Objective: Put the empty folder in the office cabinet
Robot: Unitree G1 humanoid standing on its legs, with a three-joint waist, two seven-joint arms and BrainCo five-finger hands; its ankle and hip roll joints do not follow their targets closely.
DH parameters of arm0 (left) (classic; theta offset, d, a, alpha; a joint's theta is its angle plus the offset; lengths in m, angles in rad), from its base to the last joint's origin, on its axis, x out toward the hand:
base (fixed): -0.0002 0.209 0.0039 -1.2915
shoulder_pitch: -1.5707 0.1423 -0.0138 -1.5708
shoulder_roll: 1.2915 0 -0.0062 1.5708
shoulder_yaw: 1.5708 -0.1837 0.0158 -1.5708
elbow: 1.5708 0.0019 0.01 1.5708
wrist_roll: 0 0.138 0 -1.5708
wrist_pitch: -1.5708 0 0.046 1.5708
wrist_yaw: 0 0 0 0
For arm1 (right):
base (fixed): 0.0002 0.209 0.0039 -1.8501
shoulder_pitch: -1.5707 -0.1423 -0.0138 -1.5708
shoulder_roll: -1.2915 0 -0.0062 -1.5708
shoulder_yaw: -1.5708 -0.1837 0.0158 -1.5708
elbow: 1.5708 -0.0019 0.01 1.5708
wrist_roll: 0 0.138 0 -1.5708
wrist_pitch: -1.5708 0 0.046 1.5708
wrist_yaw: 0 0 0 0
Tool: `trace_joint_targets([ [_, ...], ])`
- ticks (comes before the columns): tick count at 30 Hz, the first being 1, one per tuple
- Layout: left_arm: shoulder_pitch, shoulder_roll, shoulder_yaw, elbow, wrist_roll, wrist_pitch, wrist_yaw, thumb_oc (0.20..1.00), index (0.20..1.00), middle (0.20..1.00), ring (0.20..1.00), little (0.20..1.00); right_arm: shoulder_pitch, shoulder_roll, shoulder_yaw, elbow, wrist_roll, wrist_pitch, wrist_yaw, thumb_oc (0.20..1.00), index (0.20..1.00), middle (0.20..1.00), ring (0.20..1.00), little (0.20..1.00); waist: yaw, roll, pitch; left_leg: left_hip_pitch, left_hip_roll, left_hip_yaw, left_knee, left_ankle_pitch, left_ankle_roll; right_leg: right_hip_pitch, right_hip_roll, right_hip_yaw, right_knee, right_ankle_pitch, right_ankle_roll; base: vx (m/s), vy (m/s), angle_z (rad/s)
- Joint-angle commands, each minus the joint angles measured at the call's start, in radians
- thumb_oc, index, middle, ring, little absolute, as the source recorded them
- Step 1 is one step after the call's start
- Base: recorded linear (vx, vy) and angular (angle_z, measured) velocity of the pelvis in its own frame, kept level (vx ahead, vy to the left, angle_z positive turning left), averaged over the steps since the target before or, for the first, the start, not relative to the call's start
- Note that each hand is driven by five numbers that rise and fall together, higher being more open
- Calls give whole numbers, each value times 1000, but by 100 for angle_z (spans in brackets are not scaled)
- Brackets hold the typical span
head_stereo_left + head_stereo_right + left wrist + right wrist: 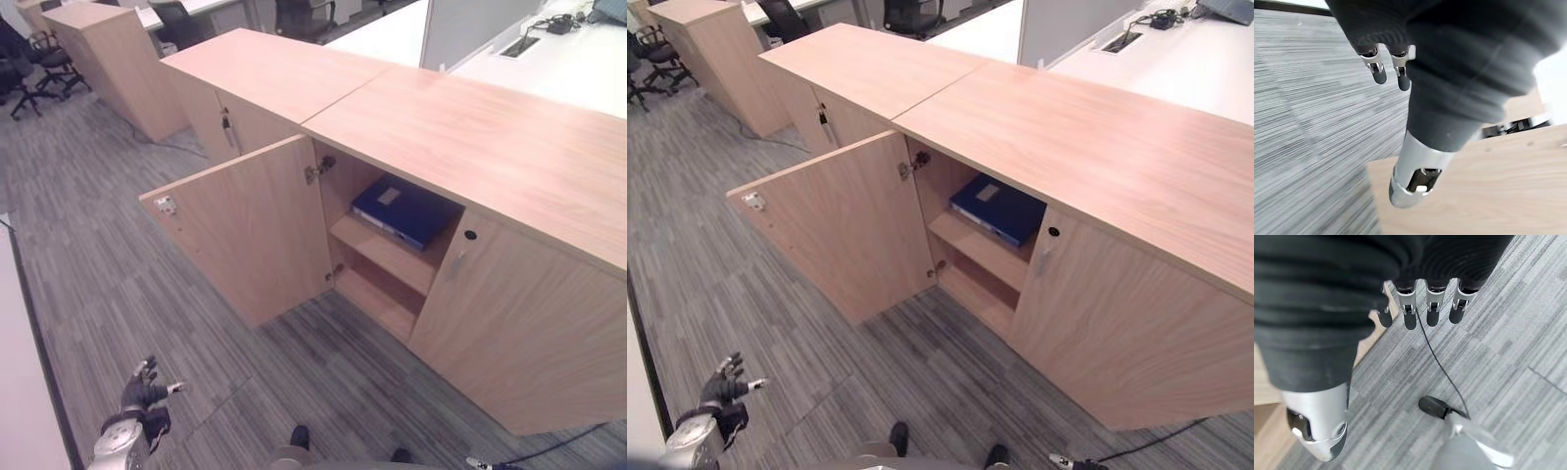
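Note:
A blue folder [404, 211] with a white label lies flat on the upper shelf inside the light wood office cabinet [470, 137]. A lower shelf [382, 299] sits beneath it. The cabinet's left door [245, 235] stands swung wide open toward me. My left hand [140, 392] hangs low at the lower left, far from the cabinet, with its fingers spread and nothing in it. The right wrist view has my right hand [1410, 318] pointing its straight fingers down at the grey carpet, holding nothing.
The cabinet's right door [519, 323] is closed. A second wood cabinet [265, 73] adjoins it on the left, with a key [227, 127] in its door. Another cabinet [108, 59] and office chairs [39, 59] stand further back. White desks [558, 64] lie behind.

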Motion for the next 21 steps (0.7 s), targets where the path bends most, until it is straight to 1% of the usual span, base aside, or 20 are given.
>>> trace_joint_targets([
  [1, -2, 74, 97, -40, -34, -73, 65, 1000, 1000, 1000, 1000, 1000, -6, 21, -28, 17, -11, 15, -19, 1000, 1000, 1000, 1000, 1000, -9, -31, -19, -107, 144, 10, -117, 184, -43, 69, -11, 33, 9, -150, 66, 112, 197, 19],
  [2, -3, 75, 102, -45, -35, -76, 72, 1000, 1000, 1000, 1000, 1000, -4, 22, -32, 18, -9, 16, -19, 1000, 1000, 1000, 1000, 1000, -9, -24, -19, -105, 141, 0, -117, 180, -47, 70, -13, 39, 9, -150, 69, 102, 208, 16],
  [4, 11, 79, 118, -62, -26, -82, 84, 1000, 1000, 1000, 1000, 1000, -3, 26, -37, 22, -18, 16, -15, 1000, 1000, 1000, 1000, 1000, -8, 0, -30, -82, 123, -35, -117, 151, -52, 66, -26, 58, 9, -143, 90, 123, 266, -4],
  [6, 13, 90, 126, -67, -13, -89, 91, 1000, 1000, 1000, 1000, 1000, 0, 23, -39, 21, -26, 18, -7, 1000, 1000, 1000, 1000, 1000, -11, 15, -38, -67, 100, -65, -115, 122, -52, 60, -66, 76, 9, -120, 113, 122, 346, -30],
  [7, 9, 97, 125, -55, -10, -90, 90, 1000, 1000, 1000, 1000, 1000, -3, 22, -40, 19, -30, 19, -4, 1000, 1000, 1000, 1000, 1000, -12, 15, -40, -59, 87, -56, -105, 99, -43, 64, -96, 82, 9, -108, 128, 131, 395, -39],
  [8, 3, 101, 125, -44, -10, -92, 92, 1000, 1000, 1000, 1000, 1000, -7, 19, -47, 18, -31, 23, -2, 1000, 1000, 1000, 1000, 1000, -16, 17, -40, -56, 72, -46, -80, 75, -34, 67, -130, 85, 9, -90, 147, 140, 398, -28],
  [10, -16, 117, 120, -29, -7, -92, 88, 1000, 1000, 1000, 1000, 1000, -6, 21, -68, 14, -28, 28, 5, 1000, 1000, 1000, 1000, 1000, -21, 7, -48, -55, 22, -15, -30, 21, -7, 75, -203, 93, 9, -60, 181, 139, 352, -18],
  [11, -16, 117, 120, -29, -7, -92, 88, 1000, 1000, 1000, 1000, 1000, -6, 22, -69, 14, -28, 28, 5, 1000, 1000, 1000, 1000, 1000, -20, 7, -48, -55, 22, -15, -29, 21, -7, 75, -204, 94, 9, -60, 181, 180, 431, -22],
  [12, -62, 151, 108, -5, 0, -91, 83, 1000, 1000, 1000, 1000, 1000, -5, 27, -92, 19, -19, 32, 14, 1000, 1000, 1000, 1000, 1000, -25, 1, -60, -41, -34, 9, -20, -24, 24, 70, -272, 93, 9, -18, 202, 166, 403, -13],
  [13, -57, 156, 115, -13, -6, -95, 82, 1000, 1000, 1000, 1000, 1000, -4, 29, -96, 18, -18, 35, 18, 1000, 1000, 1000, 1000, 1000, -24, -9, -66, -33, -58, 23, -23, -40, 39, 66, -299, 96, 9, -2, 211, 222, 555, -13],
  [14, -88, 182, 98, 18, 18, -83, 79, 1000, 1000, 1000, 1000, 1000, -4, 25, -94, 16, -20, 30, 15, 1000, 1000, 1000, 1000, 1000, -29, -13, -73, -24, -83, 38, -31, -50, 52, 53, -326, 94, 17, 23, 217, 167, 398, -16],
  [15, -101, 199, 92, 17, 52, -68, 82, 1000, 1000, 1000, 1000, 1000, -4, 32, -100, 14, -19, 37, 21, 1000, 1000, 1000, 1000, 1000, -27, -24, -81, -15, -111, 49, -44, -60, 70, 38, -357, 101, 32, 49, 223, 144, 365, -20],
  [16, -101, 207, 91, -11, 49, -64, 76, 1000, 1000, 1000, 1000, 1000, -1, 30, -106, 8, -18, 38, 21, 1000, 1000, 1000, 1000, 1000, -25, -28, -81, -5, -131, 55, -52, -66, 86, 17, -384, 107, 67, 86, 223, 107, 299, -25],
  [17, -76, 217, 100, -114, 54, -55, 59, 1000, 1000, 1000, 1000, 1000, -1, 28, -109, 0, -18, 42, 25, 1000, 1000, 1000, 1000, 1000, -21, -29, -74, 3, -142, 62, -57, -68, 98, -5, -404, 110, 117, 122, 217, 60, 220, -22],
  [18, -42, 233, 112, -210, 89, -44, 38, 1000, 1000, 1000, 1000, 1000, -6, 26, -107, -11, -14, 39, 28, 1000, 1000, 1000, 1000, 1000, -17, -25, -65, 3, -142, 66, -56, -68, 109, -27, -410, 112, 169, 146, 207, 34, 181, -24],
  [19, -4, 234, 129, -282, 100, -42, 25, 1000, 1000, 1000, 1000, 1000, -7, 41, -103, -24, -4, 34, 30, 1000, 1000, 1000, 1000, 1000, -17, -19, -54, 7, -138, 68, -59, -64, 117, -51, -389, 127, 218, 140, 187, 40, 139, -23],
  [20, 18, 229, 142, -316, 98, -43, 16, 1000, 1000, 1000, 1000, 1000, -9, 52, -91, -33, 3, 31, 34, 1000, 1000, 1000, 1000, 1000, -17, -15, -45, 24, -134, 73, -72, -61, 119, -66, -356, 128, 242, 101, 172, 35, 129, -21],
  [21, 31, 230, 154, -312, 98, -51, 7, 1000, 1000, 1000, 1000, 1000, -14, 59, -76, -38, 11, 28, 43, 1000, 1000, 1000, 1000, 1000, -16, -12, -39, 40, -130, 88, -98, -55, 119, -81, -314, 105, 239, 62, 160, 4, 100, -14],
])
